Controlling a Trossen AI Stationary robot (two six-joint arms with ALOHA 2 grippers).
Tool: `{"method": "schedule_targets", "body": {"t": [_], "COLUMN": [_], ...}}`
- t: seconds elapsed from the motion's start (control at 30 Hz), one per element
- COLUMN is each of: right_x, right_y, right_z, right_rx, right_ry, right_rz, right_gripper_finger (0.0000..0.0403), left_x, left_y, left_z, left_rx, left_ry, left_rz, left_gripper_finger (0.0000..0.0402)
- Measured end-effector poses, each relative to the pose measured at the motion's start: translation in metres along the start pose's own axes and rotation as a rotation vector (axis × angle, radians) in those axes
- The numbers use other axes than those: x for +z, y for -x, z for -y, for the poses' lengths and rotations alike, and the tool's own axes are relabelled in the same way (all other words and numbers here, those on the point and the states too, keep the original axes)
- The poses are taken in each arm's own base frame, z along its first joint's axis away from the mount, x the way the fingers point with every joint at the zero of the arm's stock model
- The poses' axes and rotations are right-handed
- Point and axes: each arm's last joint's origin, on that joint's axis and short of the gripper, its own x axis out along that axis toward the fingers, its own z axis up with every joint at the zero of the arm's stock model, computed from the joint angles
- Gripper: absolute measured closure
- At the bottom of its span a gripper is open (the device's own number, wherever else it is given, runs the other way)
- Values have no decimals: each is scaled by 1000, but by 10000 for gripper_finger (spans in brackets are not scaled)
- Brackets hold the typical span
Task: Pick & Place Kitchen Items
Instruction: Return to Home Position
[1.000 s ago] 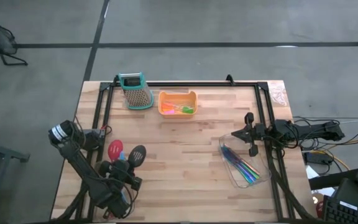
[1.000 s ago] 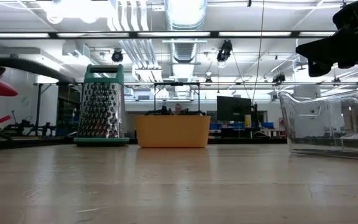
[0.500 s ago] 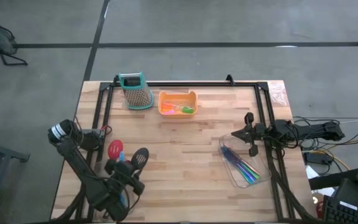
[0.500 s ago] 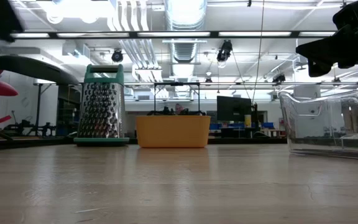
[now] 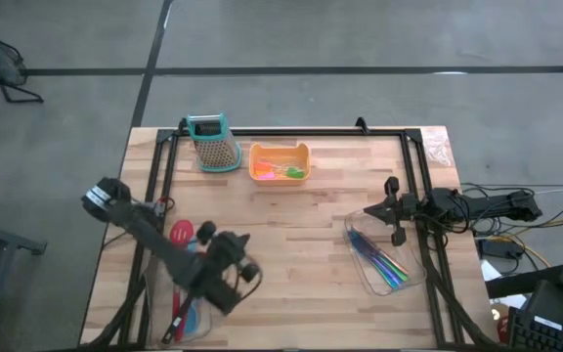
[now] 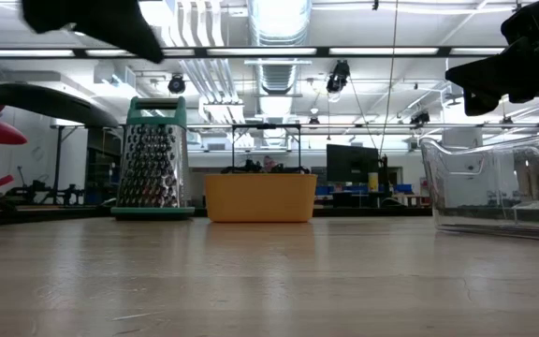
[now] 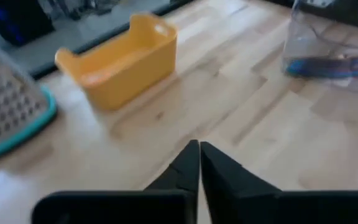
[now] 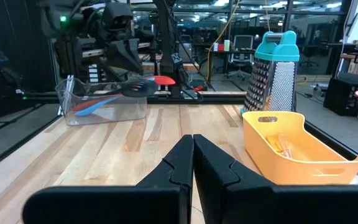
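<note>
Red (image 5: 181, 233), blue and black (image 5: 206, 231) long-handled utensils lie in a clear bin (image 5: 192, 318) at the near left. Their heads stick out over its far rim, as the low view shows (image 6: 36, 98). My left gripper (image 5: 246, 268) hangs shut over bare table right of that bin, holding nothing (image 7: 199, 155). Blue-handled cutlery (image 5: 384, 262) lies in a clear bin (image 5: 365, 279) at the right. Tiny coloured pieces (image 5: 283, 172) sit in the orange tray (image 5: 280, 150). My right gripper (image 5: 387, 211) waits shut at the right edge (image 8: 192, 149).
A teal-topped metal grater (image 5: 213, 143) stands upright at the far left beside the orange tray. Black frame rails (image 5: 291, 132) run along the far edge and both sides. Bare wood (image 5: 301, 254) lies between the two bins.
My left gripper has swung from over the left bin toward the table's right edge and the middle, rising and rolling as it went. The utensils stay in the bin.
</note>
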Motion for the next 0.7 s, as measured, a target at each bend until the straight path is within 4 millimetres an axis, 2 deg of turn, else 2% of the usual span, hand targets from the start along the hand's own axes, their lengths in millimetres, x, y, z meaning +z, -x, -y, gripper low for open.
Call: {"method": "schedule_targets", "body": {"t": [0.07,0.2,0.3,0.43,0.57,0.7], "right_x": [0,0,0,0,0,0], "right_y": [0,0,0,0,0,0], "right_z": [0,0,0,0,0,0], "right_rx": [0,0,0,0,0,0], "right_ry": [2,1,0,1,2,2], "right_rz": [0,0,0,0,-1,-1], "right_gripper_finger": [394,394,394,394,394,394], "left_x": [10,28,42,65,84,91], "left_y": [-12,-40,-65,-91,-116,-144], "left_z": [2,8,17,17,-1,-36], "left_rx": [7,-40,-199,-437,-621,-688], "left_ry": [-27,-94,-155,-225,-256,-268], "left_rz": [20,11,0,115,255,278], "left_gripper_finger": [393,397,397,397,397,397]}}
